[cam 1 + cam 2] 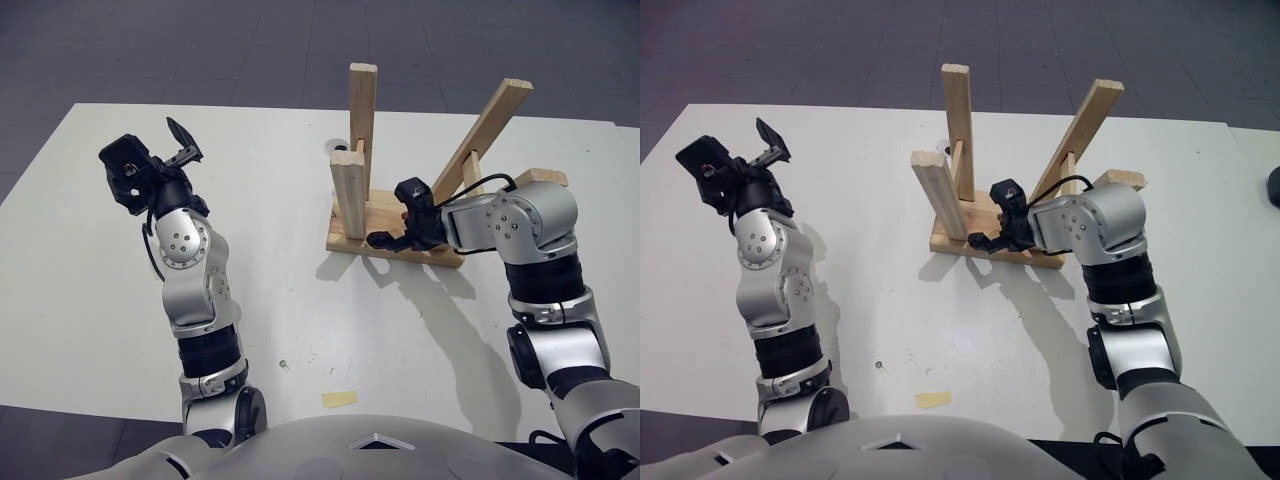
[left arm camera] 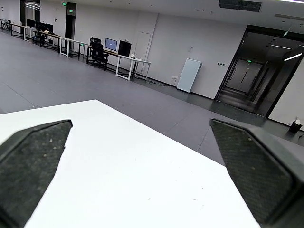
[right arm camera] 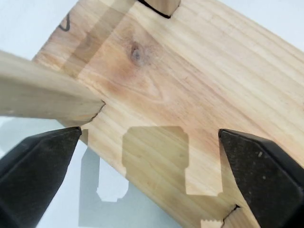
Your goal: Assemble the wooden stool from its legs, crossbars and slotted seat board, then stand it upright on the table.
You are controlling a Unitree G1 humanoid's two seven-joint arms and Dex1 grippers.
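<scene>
I have the stool (image 1: 382, 215) upside down, right of centre in the head view. Its seat board (image 3: 190, 80) lies flat on the white table (image 1: 90, 250) with the legs pointing up. I judge it is built inverted so that the parts can be pressed in from above against a firm surface.

- The upright leg (image 1: 362, 110) stands at the far side.
- The near leg (image 1: 349, 195) stands just in front of it.
- The leaning leg (image 1: 490, 125) tilts toward the upper right, so I judge the legs are made to splay outward.

The right gripper (image 3: 149, 135) sits at the near edge of the seat board with its fingers spread wide, holding nothing. I judge it is placed there to steady or take hold of the board. The left gripper (image 2: 141, 122) is raised at the upper left of the head view, well apart from the stool. It is also spread and empty, and clear of the work.

The wood is pale and unfinished, with straight grain and a small dark knot (image 3: 136, 51). The parts are flat rectangular slats with square-cut ends. The finger pads (image 3: 42, 161) are black wedges with a fine grainy surface
</scene>
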